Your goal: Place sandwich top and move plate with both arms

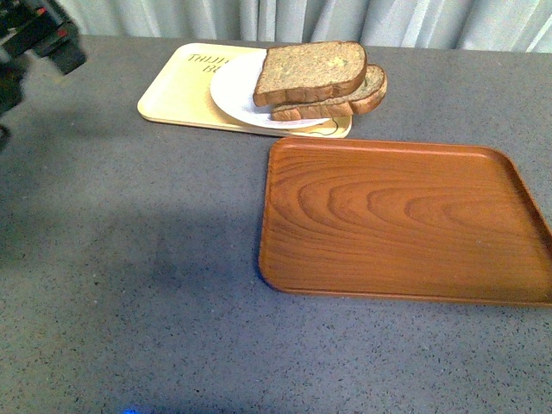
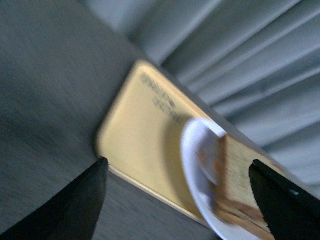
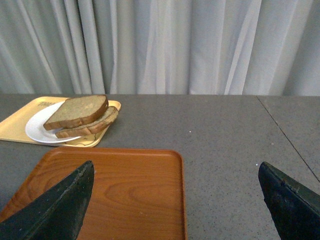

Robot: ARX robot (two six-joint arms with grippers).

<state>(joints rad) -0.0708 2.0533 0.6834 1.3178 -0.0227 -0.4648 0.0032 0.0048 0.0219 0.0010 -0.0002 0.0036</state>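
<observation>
The squarish speckled brown bread slice, the sandwich top [image 1: 310, 72], is lying on a second slice on the round white shallow plate [image 1: 231, 93], which is sitting on the yellow rectangular tray [image 1: 177, 99]. Both are lying ahead of the left gripper [image 2: 177, 192], between its spread jaws. The right gripper [image 3: 175, 210] is hovering open short of the brown wooden tray [image 1: 401, 220], plate well beyond it. The plate is likely rigid and slippery, the stacked bread soft and loose; opposite rim edges look best for gripping.
</observation>
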